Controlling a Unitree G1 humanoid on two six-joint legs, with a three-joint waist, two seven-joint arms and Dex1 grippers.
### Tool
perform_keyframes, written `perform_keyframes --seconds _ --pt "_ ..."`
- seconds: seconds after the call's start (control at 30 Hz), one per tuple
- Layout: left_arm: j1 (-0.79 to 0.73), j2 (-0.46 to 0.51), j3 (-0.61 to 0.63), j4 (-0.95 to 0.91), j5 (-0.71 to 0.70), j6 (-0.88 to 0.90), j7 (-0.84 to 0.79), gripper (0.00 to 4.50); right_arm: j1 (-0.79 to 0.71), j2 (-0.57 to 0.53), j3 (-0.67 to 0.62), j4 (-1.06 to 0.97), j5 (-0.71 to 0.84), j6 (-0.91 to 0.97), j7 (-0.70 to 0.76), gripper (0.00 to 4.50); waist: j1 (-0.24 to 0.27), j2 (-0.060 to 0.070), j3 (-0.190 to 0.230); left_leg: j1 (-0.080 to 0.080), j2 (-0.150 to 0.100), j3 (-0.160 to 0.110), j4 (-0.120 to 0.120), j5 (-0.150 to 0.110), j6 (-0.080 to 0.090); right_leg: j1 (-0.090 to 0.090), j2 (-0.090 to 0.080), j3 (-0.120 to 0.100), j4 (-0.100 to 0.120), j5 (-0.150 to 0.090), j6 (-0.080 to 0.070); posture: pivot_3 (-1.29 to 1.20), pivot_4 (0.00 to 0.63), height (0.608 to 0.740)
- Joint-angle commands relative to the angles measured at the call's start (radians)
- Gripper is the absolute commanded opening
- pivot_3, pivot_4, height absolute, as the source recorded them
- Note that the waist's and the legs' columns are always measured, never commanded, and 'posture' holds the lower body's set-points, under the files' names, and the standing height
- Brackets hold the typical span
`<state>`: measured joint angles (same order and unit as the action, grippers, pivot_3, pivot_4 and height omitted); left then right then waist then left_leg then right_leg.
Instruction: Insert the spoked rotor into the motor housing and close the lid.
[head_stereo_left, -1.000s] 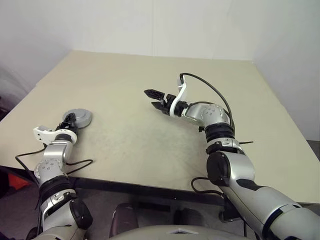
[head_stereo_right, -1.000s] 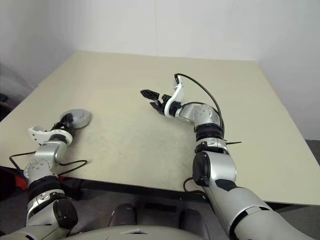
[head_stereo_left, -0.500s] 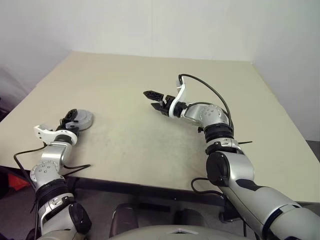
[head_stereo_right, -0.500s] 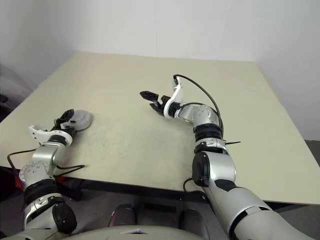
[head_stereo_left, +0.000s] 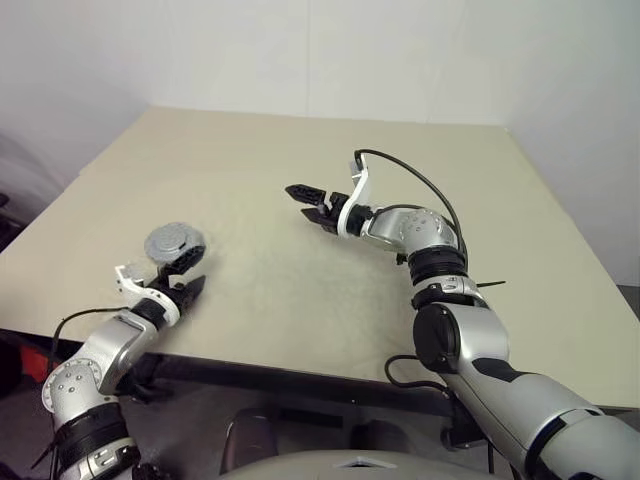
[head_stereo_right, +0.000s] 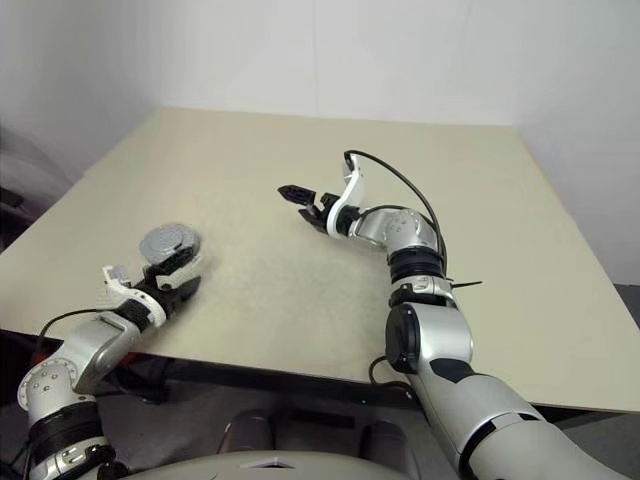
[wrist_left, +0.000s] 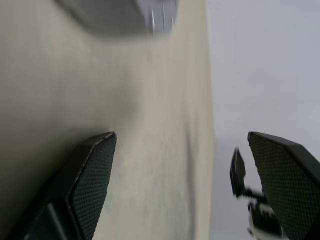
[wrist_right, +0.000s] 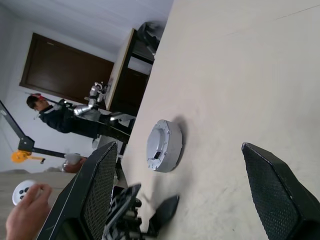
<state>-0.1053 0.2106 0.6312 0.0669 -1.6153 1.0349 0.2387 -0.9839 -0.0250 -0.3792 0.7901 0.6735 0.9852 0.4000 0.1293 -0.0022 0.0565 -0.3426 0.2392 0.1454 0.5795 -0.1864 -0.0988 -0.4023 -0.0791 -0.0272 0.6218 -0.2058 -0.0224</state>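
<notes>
Head views: the housing (head_stereo_left: 174, 241) sits on the table (head_stereo_left: 300, 150) near its left near edge, a low round grey disc with the lid on, flat side up. The left end effector (head_stereo_left: 177, 278) hangs just near of it, apart from it, fingers spread wide and empty. The right end effector (head_stereo_left: 311, 199) is held above mid-table, well apart from the housing, also wide and empty.

Left wrist view: the two black fingers (wrist_left: 92, 175) stand far apart with bare table between them; the housing (wrist_left: 120, 15) is a blurred grey shape beyond them, not between the pads. The right end effector (wrist_left: 240, 172) shows small in the distance.

Right wrist view: the housing (wrist_right: 164, 145) lies flat on the table with the left end effector (wrist_right: 145, 215) just beside it. A person (wrist_right: 55, 115) stands in the background, and a hand (wrist_right: 27, 207) shows at the picture's edge.

Handling, as a judgement: the housing looks like rigid metal, dense for its size, smooth-walled and likely slippery. It should not crush, but a pinch on the curved rim could squirt it sideways. Best taken across its full width at the side wall, low and level, with pads square to the rim.
</notes>
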Motion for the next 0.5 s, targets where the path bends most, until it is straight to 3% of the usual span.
perform_keyframes --seconds 0.03,0.17,0.3,0.5 --pt "-0.005 -0.019 -0.129 -0.023 -0.016 0.057 0.016 4.47 -0.009 -0.014 0.030 -0.038 -0.018 -0.023 0.033 4.50 0.002 0.000 0.000 0.002 0.000 0.000 0.000 0.000 -0.001 0.000 0.000 0.000 0.000 0.000 0.001 0.00 0.000 0.740" --pt "-0.062 0.044 -0.259 -0.109 0.148 0.042 -0.104 4.47 0.058 -0.071 0.195 -0.151 -0.126 -0.151 0.205 4.50 0.010 -0.001 -0.001 0.000 0.000 0.000 0.000 0.001 -0.002 0.001 -0.002 -0.002 0.000 0.000 0.001 0.00 0.000 0.740" --pt "-0.092 0.156 -0.429 -0.164 0.432 -0.056 -0.301 4.47 0.137 -0.201 0.352 -0.260 -0.203 -0.303 0.493 4.50 0.008 -0.002 -0.001 -0.003 0.002 0.000 0.001 0.002 -0.001 0.000 -0.001 -0.003 -0.001 0.001 0.000 0.00 0.000 0.740" --pt "-0.116 0.238 -0.493 -0.159 0.620 -0.156 -0.490 4.47 0.186 -0.367 0.465 -0.258 -0.321 -0.517 0.744 4.50 -0.010 -0.002 -0.001 -0.004 0.003 0.000 0.000 0.001 -0.001 -0.001 0.001 -0.002 -0.001 0.003 -0.003 0.00 0.000 0.740"
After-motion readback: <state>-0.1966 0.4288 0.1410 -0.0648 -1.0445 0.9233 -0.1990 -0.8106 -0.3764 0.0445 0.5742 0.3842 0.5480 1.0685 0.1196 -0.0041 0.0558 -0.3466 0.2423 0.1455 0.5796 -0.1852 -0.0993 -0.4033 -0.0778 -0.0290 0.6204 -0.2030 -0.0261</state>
